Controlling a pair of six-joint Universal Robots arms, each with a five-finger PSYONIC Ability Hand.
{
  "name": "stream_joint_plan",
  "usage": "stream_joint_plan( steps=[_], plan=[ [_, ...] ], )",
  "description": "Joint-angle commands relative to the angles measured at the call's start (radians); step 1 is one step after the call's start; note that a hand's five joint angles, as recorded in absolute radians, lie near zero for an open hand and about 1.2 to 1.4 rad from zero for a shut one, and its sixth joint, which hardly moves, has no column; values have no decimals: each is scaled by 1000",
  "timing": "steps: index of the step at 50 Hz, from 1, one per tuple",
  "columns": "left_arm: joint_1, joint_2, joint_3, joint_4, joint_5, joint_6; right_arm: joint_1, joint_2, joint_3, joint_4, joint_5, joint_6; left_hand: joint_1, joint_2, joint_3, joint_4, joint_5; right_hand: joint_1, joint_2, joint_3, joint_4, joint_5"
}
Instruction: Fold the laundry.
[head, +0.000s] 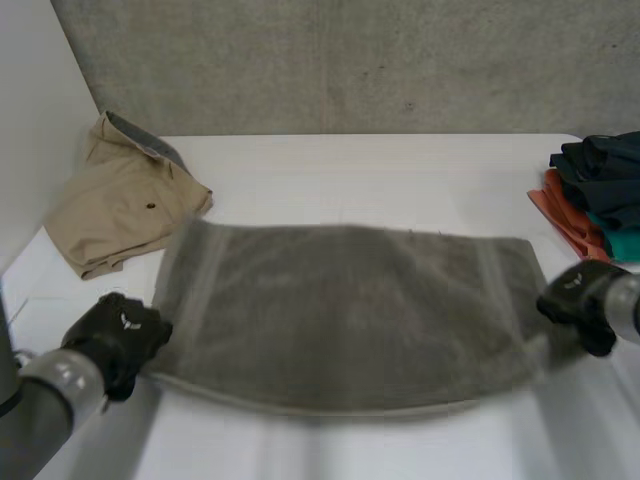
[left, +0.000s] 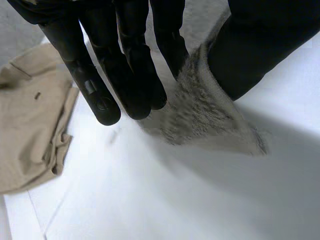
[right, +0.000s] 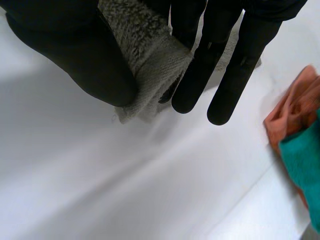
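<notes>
A grey towel (head: 340, 310) hangs stretched wide across the middle of the white bench (head: 380, 170), a hand at each end. The left hand (head: 120, 335) pinches the towel's near left corner between its straight fingers (left: 100, 75) and thumb, and the right hand (head: 580, 300) has the near right corner nipped the same way, the pile bunched against its thumb (right: 75, 60). Both wrist views show the held corners lifted clear of the bench.

Taking opposite corners and pulling apart looks meant to draw the cloth taut and flat, so that a fold can be laid with square edges.

A tan garment (head: 125, 200) lies crumpled at the far left of the bench, right beside the towel and apparently waiting its turn. At the far right a stack of folded clothes (head: 600, 190), dark over teal and orange, sits just beyond the right hand, seemingly the finished pile. The towel itself shows no fold yet.
</notes>
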Motion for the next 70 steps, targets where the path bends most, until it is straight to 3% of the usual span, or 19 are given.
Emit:
stream_joint_plan(
  steps=[1,10,19,20,21,22,23,25,32,37,41,47,51,63,67,70],
  plan=[
    [-4,-50,72,41,11,-5,-18,-21,37,-125,-9,14,241,197,201,193,228,272,217,205,196,210],
    [-31,-348,311,326,3,-11,11,171,-109,-310,10,181,241,197,201,193,228,272,217,205,196,210],
    [-76,-613,606,366,-38,-5,46,344,-279,-374,75,203,241,197,201,193,228,272,217,205,196,210],
    [-82,-647,646,361,-47,-6,51,355,-290,-376,80,203,241,197,201,193,228,79,24,12,2,16],
    [-87,-662,664,361,-50,-6,56,364,-300,-374,83,203,241,197,201,193,228,-307,-362,-374,-383,-370],
    [-91,-676,681,361,-50,-6,66,380,-319,-377,94,204,38,-6,-2,-10,25,-949,-1004,-1016,-1026,-1012],
    [-102,-696,715,361,-47,-6,71,384,-326,-379,102,207,-516,-560,-556,-564,-530,-949,-1004,-1016,-1026,-1012],
    [-111,-708,747,366,-49,-5,80,386,-342,-386,117,214,-980,-1025,-1021,-1028,-994,-949,-1004,-1016,-1026,-1012],
    [-123,-705,813,371,-49,-12,115,297,-346,-432,129,281,-980,-1024,-1020,-1028,-993,-949,-1004,-1016,-1026,-1012],
    [-137,-689,803,363,-47,-12,106,202,-317,-428,83,322,-977,-1021,-1017,-1025,-990,-949,-1004,-1016,-1026,-1012],
    [-134,-682,752,354,-43,-9,103,197,-285,-384,10,313,-977,-1021,-1017,-1025,-990,-949,-1004,-1016,-1026,-1012],
    [-128,-693,671,354,-31,-9,102,252,-257,-296,-21,319,-968,-1012,-1008,-1016,-981,-949,-1004,-1016,-1026,-1012],
    [-119,-702,695,377,-14,-11,102,305,-262,-386,-24,326,-968,-1012,-1008,-1016,-981,-949,-1004,-1016,-1026,-1012],
    [-70,-840,855,570,40,-15,106,516,-316,-1016,-7,336,-953,-997,-993,-1001,-967,-949,-1004,-1016,-1026,-1012],
    [-74,-813,812,581,31,-28,103,475,-253,-1055,6,368,-944,-989,-985,-992,-958,-949,-1004,-1016,-1026,-1012],
    [-74,-695,728,581,34,-67,86,392,-189,-1035,-3,408,-942,-986,-982,-990,-955,-949,-1004,-1016,-1026,-1012]
  ],
)
